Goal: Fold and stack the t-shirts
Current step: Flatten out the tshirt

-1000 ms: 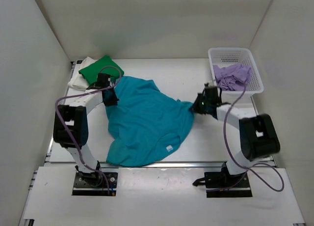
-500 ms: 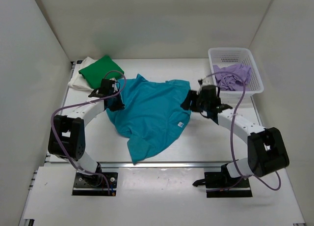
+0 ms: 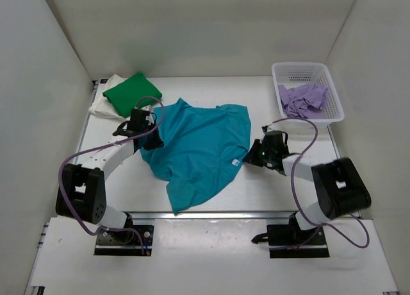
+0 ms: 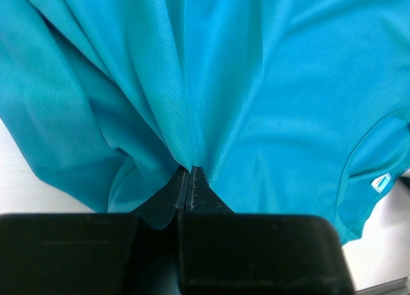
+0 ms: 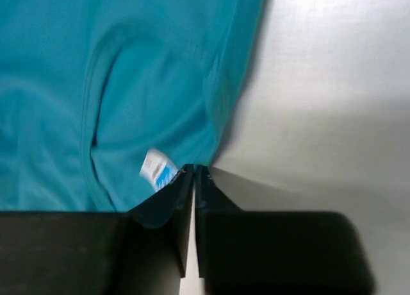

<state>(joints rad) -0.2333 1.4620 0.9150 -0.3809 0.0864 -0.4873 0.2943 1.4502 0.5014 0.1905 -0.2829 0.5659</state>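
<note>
The teal t-shirt [image 3: 198,147] lies spread and wrinkled mid-table, its white neck label [image 3: 236,161] near its right edge. My left gripper [image 3: 152,141] is shut on a gathered fold at the shirt's left edge; in the left wrist view the cloth [image 4: 256,83] fans out from the tips [image 4: 190,168]. My right gripper [image 3: 254,156] sits at the shirt's collar. Its jaws [image 5: 194,168] are drawn almost together on the collar beside the label [image 5: 157,170]. The green t-shirt [image 3: 131,91] lies folded on the cream-white one [image 3: 102,106] at the back left. The lilac t-shirt [image 3: 302,99] is crumpled in the basket.
The white mesh basket [image 3: 301,68] stands at the back right corner. White walls close the table on three sides. Bare table shows between the teal shirt and the basket, and along the near edge.
The teal shirt was dragged away from the near edge and spread wider. The right gripper let go of its far right corner, dropped to the collar by the label and closed. The left kept its grip.
</note>
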